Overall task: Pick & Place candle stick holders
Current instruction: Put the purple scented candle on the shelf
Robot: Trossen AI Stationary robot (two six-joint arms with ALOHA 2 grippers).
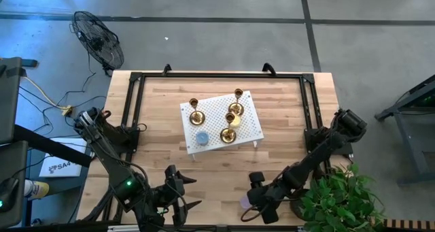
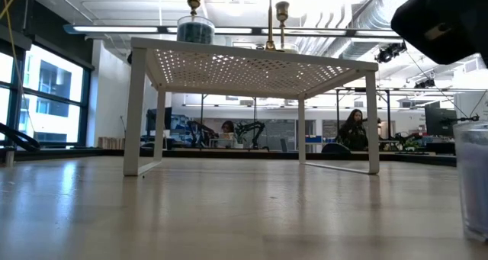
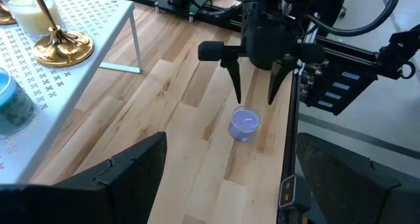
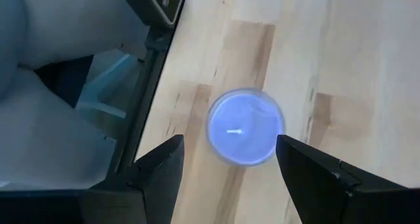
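Candlesticks (image 1: 229,123) upright on white perforated stand (image 1: 253,126), stems vertical.

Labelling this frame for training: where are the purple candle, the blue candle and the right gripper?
purple candle (image 4: 245,127), right wrist view, wax top.
blue candle (image 1: 202,138), high view, top face.
right gripper (image 3: 256,91), left wrist view, gap between its open fingertips above the purple candle.
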